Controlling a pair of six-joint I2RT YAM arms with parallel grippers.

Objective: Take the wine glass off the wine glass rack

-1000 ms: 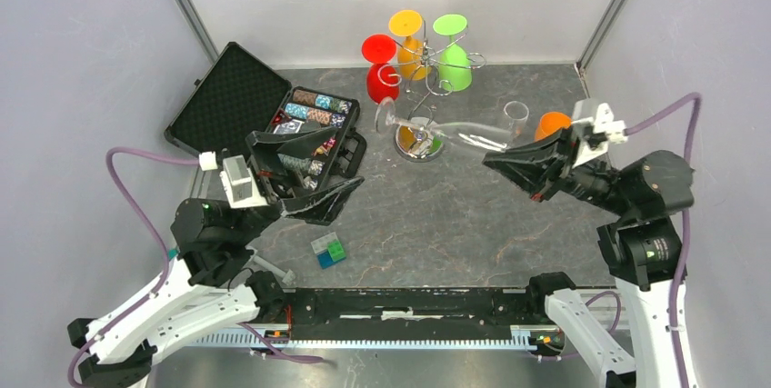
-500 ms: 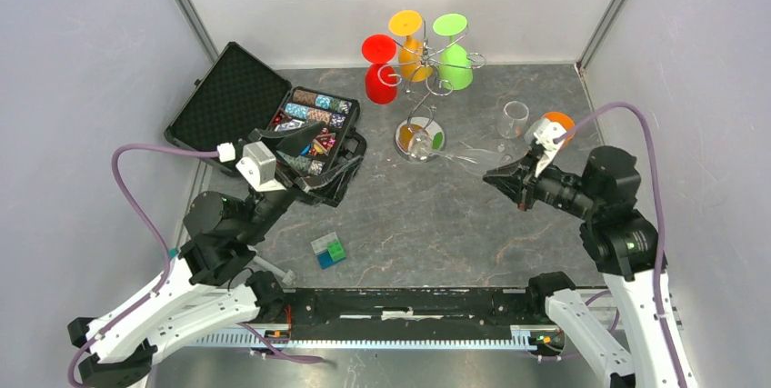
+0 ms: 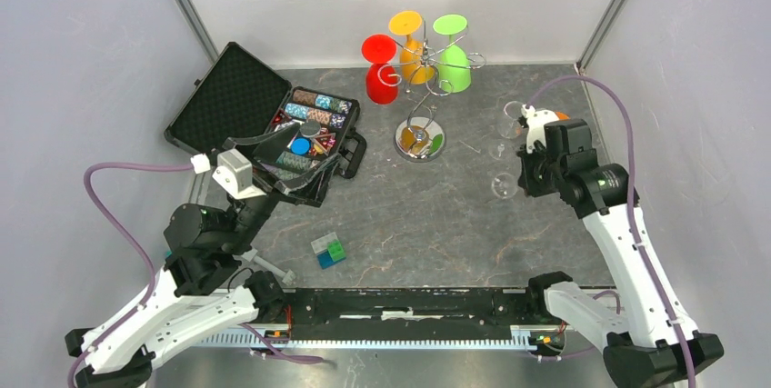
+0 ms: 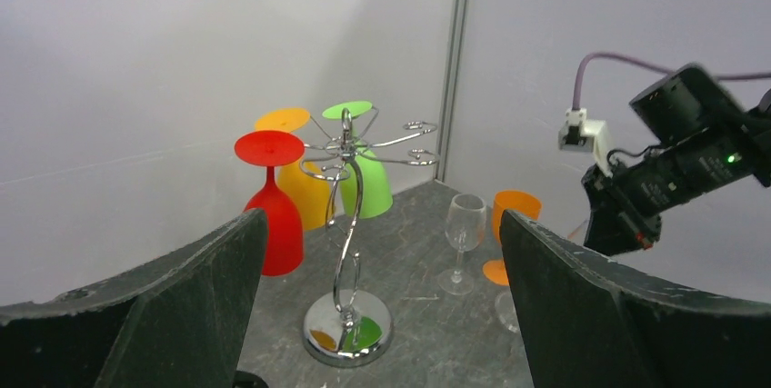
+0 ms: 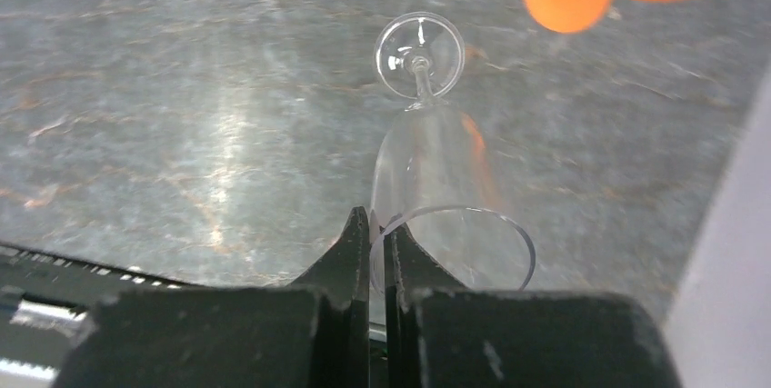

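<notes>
Only the right wrist view shows the right gripper [image 5: 375,229] pinching the wine glass [image 5: 424,159] by its rim. From above, the glass is near the table's [image 3: 436,224] right edge, off the wine glass rack [image 3: 419,140]; the left gripper [image 4: 380,224] gapes empty.

The table [image 3: 436,224] is dark grey, marbled with pale and rust-brown veins. The rack [image 4: 348,224] is shiny silver, and its mirrored base shows green and orange patches. At upper centre of the top view are a red glass [image 3: 380,79], an amber glass [image 3: 406,24] and a lime-green glass [image 3: 455,65]. At right is an orange glass [image 4: 515,211]. The clear glass [image 5: 427,161] and a second clear glass [image 4: 465,224] are colourless. The case [image 3: 227,102] is black, its lid lined with dimpled foam. The chips [image 3: 314,111] are blue, teal, red, brown and white. The blocks [image 3: 328,250] are green and blue. The cables [image 3: 145,167] are mauve. The left gripper [image 4: 382,215] and right gripper [image 5: 377,224] are matt black.
</notes>
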